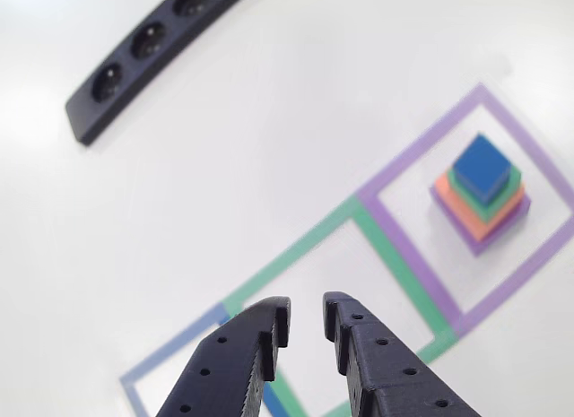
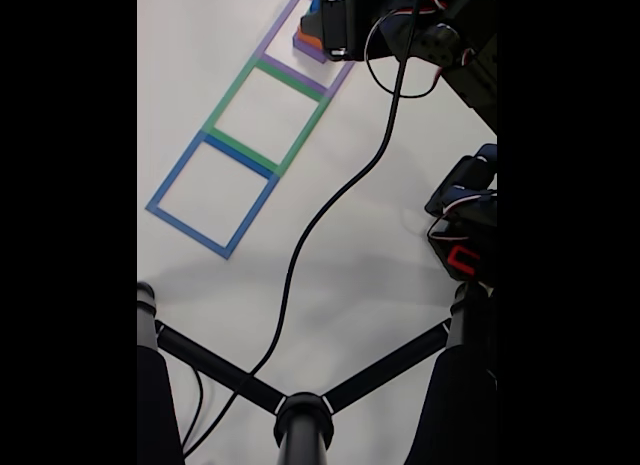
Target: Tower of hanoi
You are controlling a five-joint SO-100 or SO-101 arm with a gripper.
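Item: stack (image 1: 480, 195) of four square blocks, widest at the base: purple block (image 1: 489, 234), orange block (image 1: 453, 202), green block (image 1: 504, 195), blue block (image 1: 482, 169) on top, all seated in order inside the purple square (image 1: 413, 152) taped on the white worktop (image 1: 224, 166), at about 2 o'clock in the other view. Adjoining it, toward 7 o'clock, the green square (image 1: 300, 248) held nothing, and as much of the blue square (image 1: 166, 354) beyond as showed there was bare too; the fixed view showed the green square (image 2: 232, 90) and blue square (image 2: 180, 165) both vacant, with the stack (image 2: 308, 40) partly hidden by the arm (image 2: 440, 35) at 12 o'clock. Pincer (image 1: 307, 329): at 6 o'clock in the other view, jaws slightly parted with a narrow gap, pinching nothing, hanging over the green square and well apart from the stack. Progress: the whole tower stood complete on one end square. That arrangement would suit either a tower waiting to be carried across or one already rebuilt at its goal; the pictures could not settle which. Also present: power strip (image 1: 148, 49) at 11 o'clock, cable (image 2: 330, 200) across the worktop.
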